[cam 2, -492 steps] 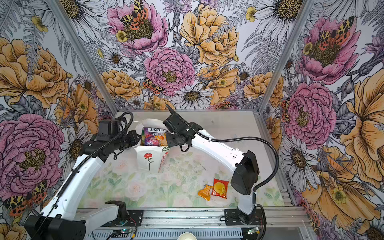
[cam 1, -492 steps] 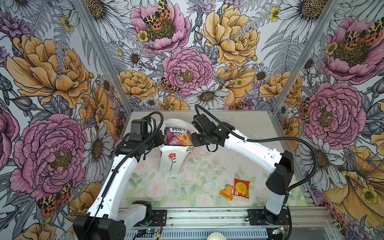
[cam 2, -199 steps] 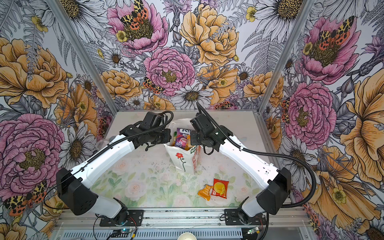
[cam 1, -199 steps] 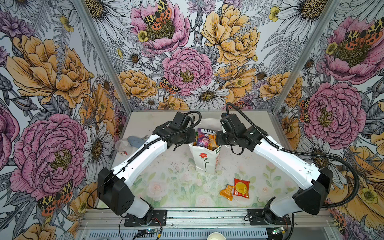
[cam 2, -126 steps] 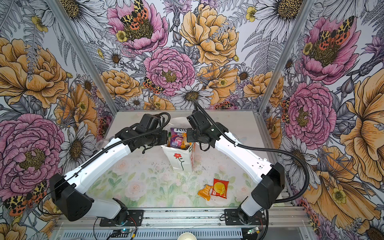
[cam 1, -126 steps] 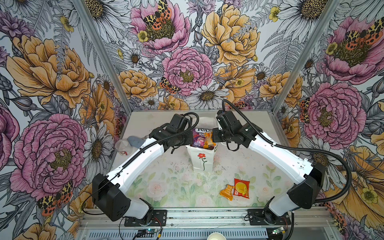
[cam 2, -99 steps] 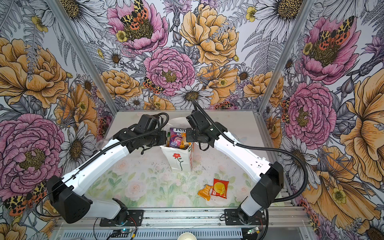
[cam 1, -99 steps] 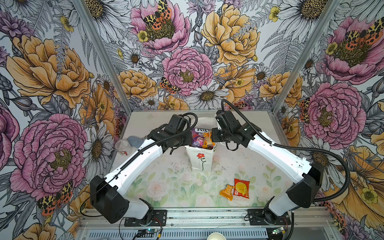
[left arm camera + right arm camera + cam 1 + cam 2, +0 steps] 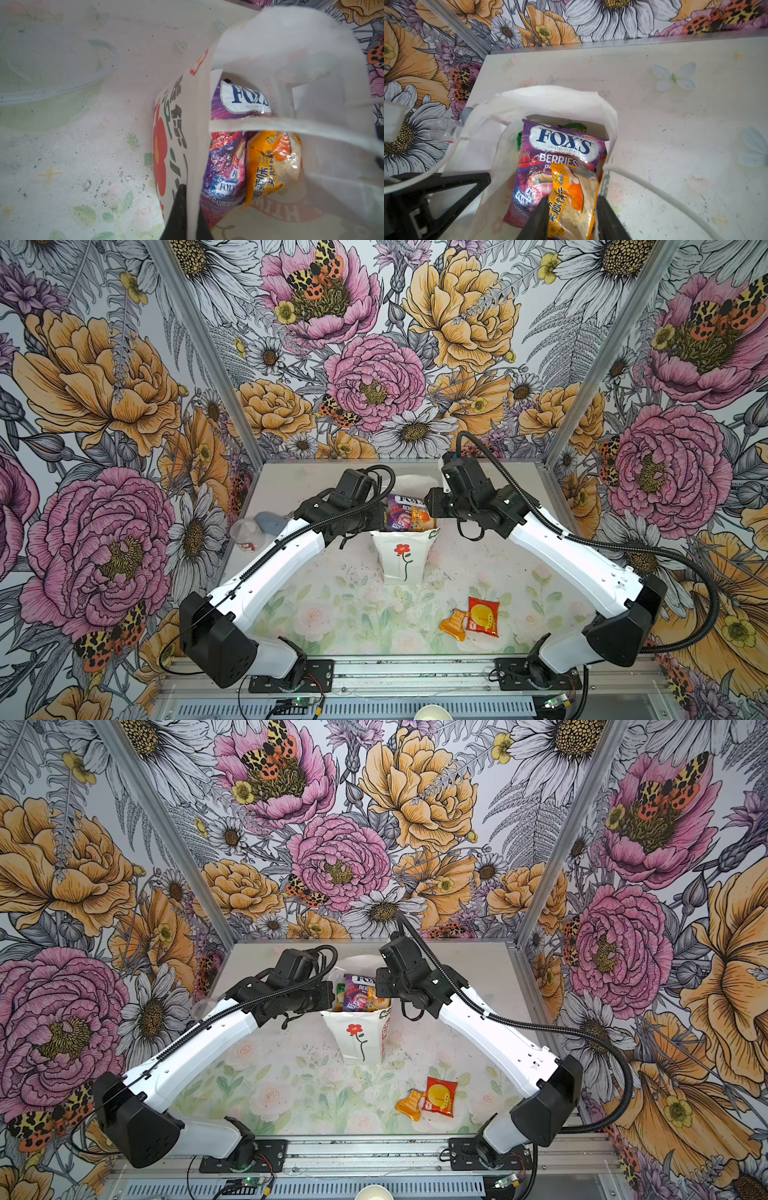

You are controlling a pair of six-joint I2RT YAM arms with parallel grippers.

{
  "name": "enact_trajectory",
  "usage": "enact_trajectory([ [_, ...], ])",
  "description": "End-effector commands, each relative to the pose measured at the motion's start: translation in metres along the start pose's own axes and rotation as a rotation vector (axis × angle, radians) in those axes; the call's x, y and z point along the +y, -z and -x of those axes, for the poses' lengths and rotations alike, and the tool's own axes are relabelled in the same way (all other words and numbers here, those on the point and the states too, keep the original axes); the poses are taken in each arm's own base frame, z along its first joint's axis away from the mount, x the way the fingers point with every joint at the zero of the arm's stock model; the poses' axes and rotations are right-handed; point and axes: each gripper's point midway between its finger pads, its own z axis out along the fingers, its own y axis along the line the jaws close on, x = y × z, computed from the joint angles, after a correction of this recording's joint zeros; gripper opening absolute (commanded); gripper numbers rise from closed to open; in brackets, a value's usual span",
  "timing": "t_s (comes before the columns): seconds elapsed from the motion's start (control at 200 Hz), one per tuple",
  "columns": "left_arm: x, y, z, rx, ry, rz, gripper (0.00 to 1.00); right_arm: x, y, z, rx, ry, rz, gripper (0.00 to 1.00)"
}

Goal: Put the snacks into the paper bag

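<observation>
The paper bag (image 9: 401,560) is stood upright near the middle of the table (image 9: 316,614), and its rim is pinched by the closed left gripper (image 9: 189,202). The right gripper (image 9: 572,198) is held over the bag mouth with jaws parted, and an orange packet (image 9: 577,185) is seen between them, beside a purple packet (image 9: 560,145) inside the bag. A red packet (image 9: 483,616) and a small orange wrapper (image 9: 454,624) are found on the table, apart from the bag.
</observation>
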Motion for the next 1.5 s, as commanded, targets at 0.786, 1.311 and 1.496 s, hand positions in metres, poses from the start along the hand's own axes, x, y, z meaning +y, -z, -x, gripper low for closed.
enact_trajectory([
  [0.786, -0.014, 0.015, 0.024, -0.097, -0.023, -0.069, 0.06, -0.139, 0.138, -0.069, -0.218, -0.293, -0.272, 0.53],
  [1.311, -0.017, 0.016, 0.022, -0.091, -0.025, -0.082, 0.06, -0.177, 0.037, -0.269, 0.268, -0.578, -0.344, 0.65],
  [1.496, -0.015, 0.015, 0.023, -0.092, -0.025, -0.073, 0.06, -0.175, 0.012, -0.308, 0.326, -0.640, -0.301, 0.64],
])
